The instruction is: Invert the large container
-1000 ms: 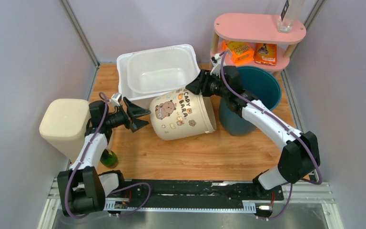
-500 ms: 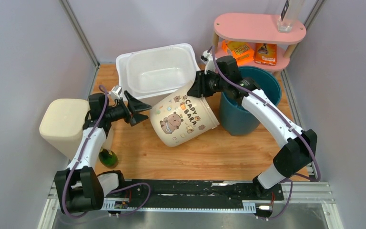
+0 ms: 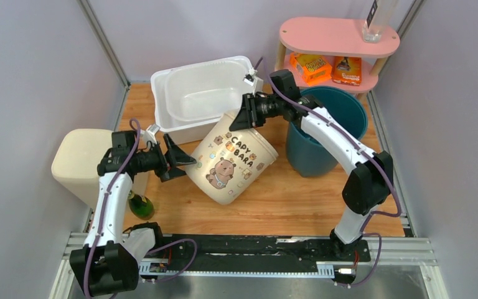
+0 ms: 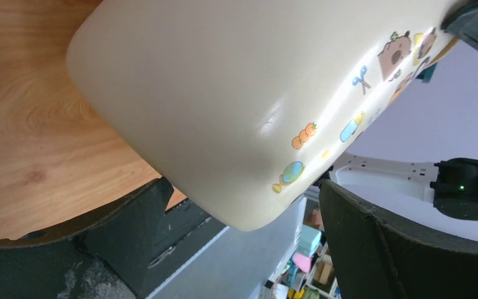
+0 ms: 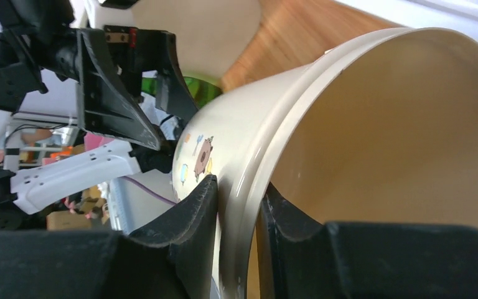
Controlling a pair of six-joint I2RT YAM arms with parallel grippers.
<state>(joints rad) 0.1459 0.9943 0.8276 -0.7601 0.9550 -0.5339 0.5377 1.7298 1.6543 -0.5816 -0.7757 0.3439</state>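
- Two claws: right claw [image 3: 241, 118] clamped on the far rim of the tilted cream container [image 3: 233, 159]; left claw [image 3: 184, 164] spread apart around its base.
- White tub [image 3: 202, 93] just beyond it and teal bin [image 3: 339, 109] to its right crowd it on the worktop [image 3: 299, 199].

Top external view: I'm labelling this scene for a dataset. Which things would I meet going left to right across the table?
Beige bin → green bottle → left gripper → capybara container → teal bucket. White tub and pink shelf overlap others, so omitted.
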